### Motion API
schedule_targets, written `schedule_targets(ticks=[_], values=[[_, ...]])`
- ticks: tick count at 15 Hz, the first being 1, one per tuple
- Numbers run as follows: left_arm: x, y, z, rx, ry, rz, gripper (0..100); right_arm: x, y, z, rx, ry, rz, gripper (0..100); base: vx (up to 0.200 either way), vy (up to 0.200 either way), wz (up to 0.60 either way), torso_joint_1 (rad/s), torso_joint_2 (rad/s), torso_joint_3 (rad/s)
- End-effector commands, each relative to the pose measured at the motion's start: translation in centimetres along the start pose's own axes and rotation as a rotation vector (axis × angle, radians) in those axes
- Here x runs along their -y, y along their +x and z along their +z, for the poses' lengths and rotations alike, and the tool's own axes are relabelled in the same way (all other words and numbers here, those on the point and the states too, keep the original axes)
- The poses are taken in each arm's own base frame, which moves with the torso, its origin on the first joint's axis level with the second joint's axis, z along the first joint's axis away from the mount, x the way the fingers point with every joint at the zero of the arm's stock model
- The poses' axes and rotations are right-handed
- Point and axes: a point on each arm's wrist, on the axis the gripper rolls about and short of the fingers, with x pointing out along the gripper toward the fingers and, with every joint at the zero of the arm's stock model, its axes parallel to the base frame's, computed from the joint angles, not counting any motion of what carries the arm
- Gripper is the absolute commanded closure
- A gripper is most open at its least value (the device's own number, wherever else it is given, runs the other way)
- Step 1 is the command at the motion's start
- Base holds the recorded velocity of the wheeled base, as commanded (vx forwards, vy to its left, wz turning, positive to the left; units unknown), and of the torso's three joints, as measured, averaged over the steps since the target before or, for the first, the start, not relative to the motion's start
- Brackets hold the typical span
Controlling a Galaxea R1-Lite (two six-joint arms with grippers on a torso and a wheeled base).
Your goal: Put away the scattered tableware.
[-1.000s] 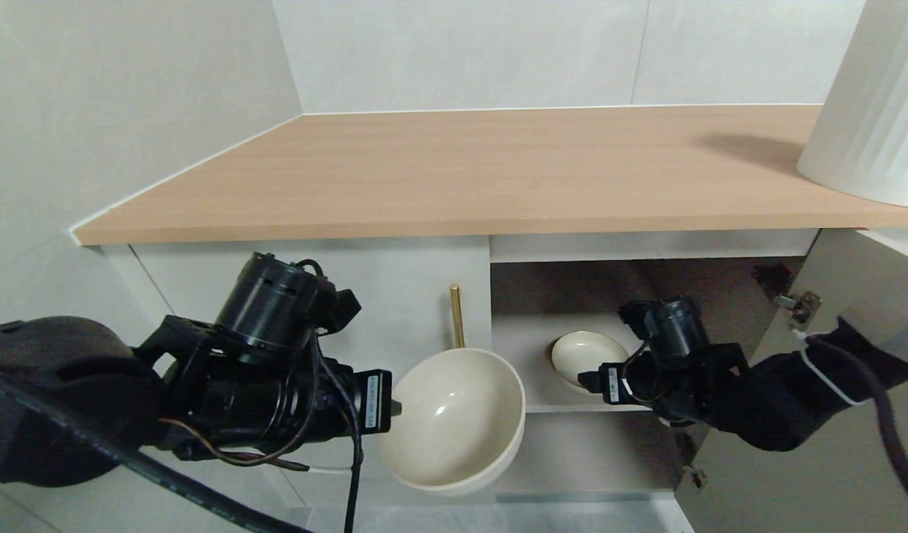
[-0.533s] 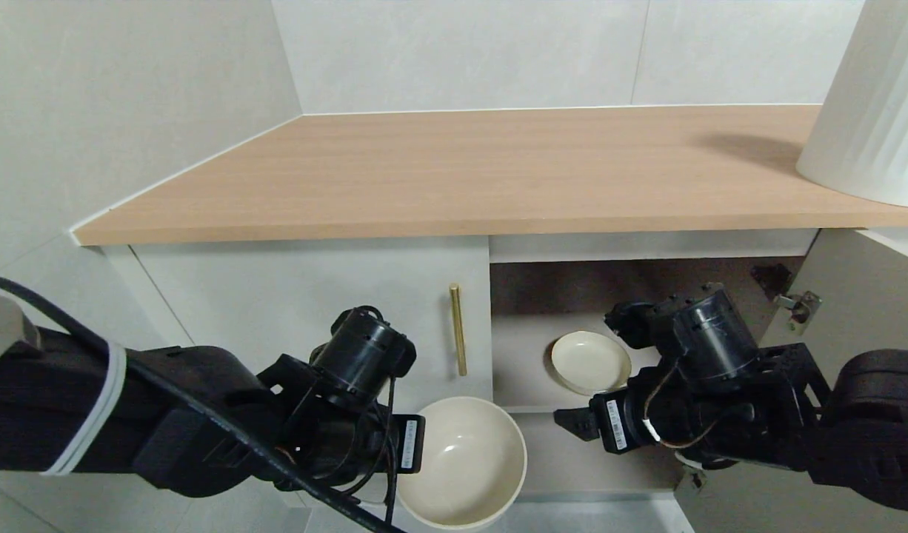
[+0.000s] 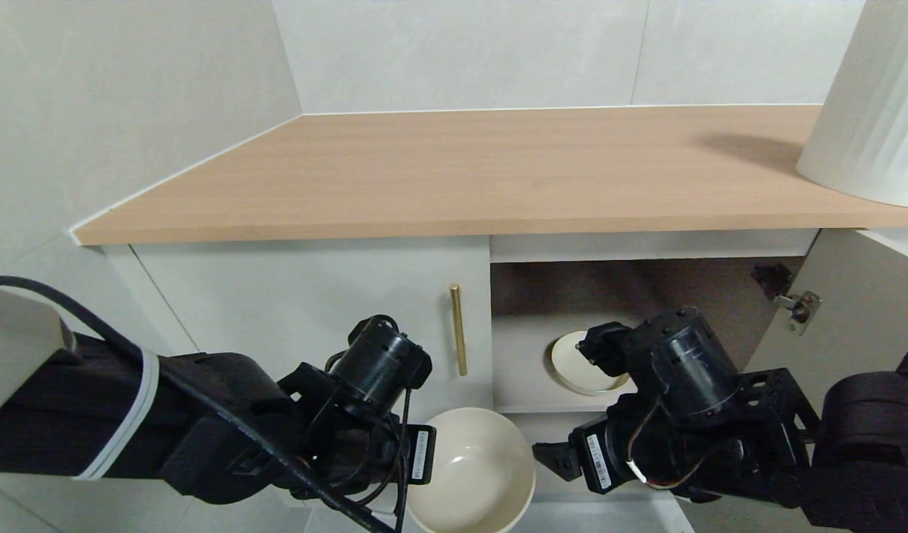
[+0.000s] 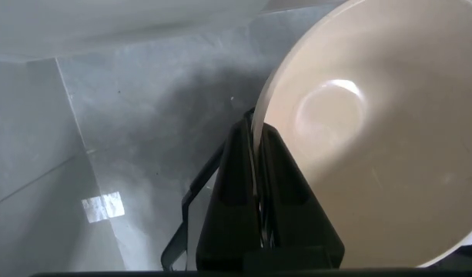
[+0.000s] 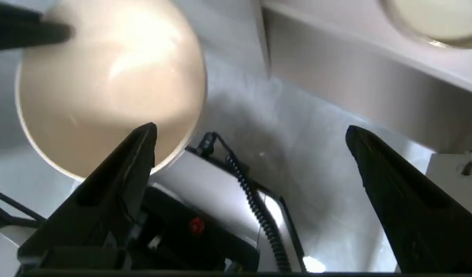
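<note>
Left claw (image 3: 423,457) is clamped on the rim of the cream bowl (image 3: 475,474), one finger inside the wall and one outside. That's clear in the left wrist view, where the rim runs between the two pads. The bowl hangs at the bottom centre of the head view, just in front of the open cupboard and lower than the shelf (image 3: 521,374).

Right claw (image 5: 247,150) sits low right of centre with its fingers spread wide and nothing in them, just beside the bowl but not touching it.

We reckon the step in hand is passing the bowl from the left claw to the right. A one-sided rim pinch lets a bowl swing, so we'd go in slow and keep it level. We'd also watch the shelf's front edge and the closed door with the gold handle (image 3: 459,329), then let go only once the right claw has the bowl.

The bowl is round, so there's no real long axis. Its mouth faces up toward the head camera, and the gripped edge is on the left of the frame.

Further back, a small plate (image 3: 569,363) lies flat on the shelf, partly hidden by the right arm. Above it all is the wooden desk (image 3: 461,170).
</note>
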Motion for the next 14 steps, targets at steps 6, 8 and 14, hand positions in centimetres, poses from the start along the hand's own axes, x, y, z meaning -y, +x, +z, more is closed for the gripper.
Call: schedule_targets(ticks=[6, 8, 14], values=[[0.8, -1.8, -0.2, 0.038, 0.024, -0.042, 100, -0.5, 1.9, -1.0, -0.059, -0.016, -0.011, 0, 0.0, 0.0, 0.0, 0.0, 0.0, 0.0], [1.0, -2.1, -0.3, 0.042, 0.031, -0.05, 100, -0.6, 2.3, -1.0, -0.053, -0.015, -0.009, 0, 0.0, 0.0, 0.0, 0.0, 0.0, 0.0], [1.1, -2.3, -0.5, 0.043, 0.037, -0.054, 100, -0.6, 2.5, -0.9, -0.037, 0.002, -0.01, 0, 0.0, 0.0, 0.0, 0.0, 0.0, 0.0]])
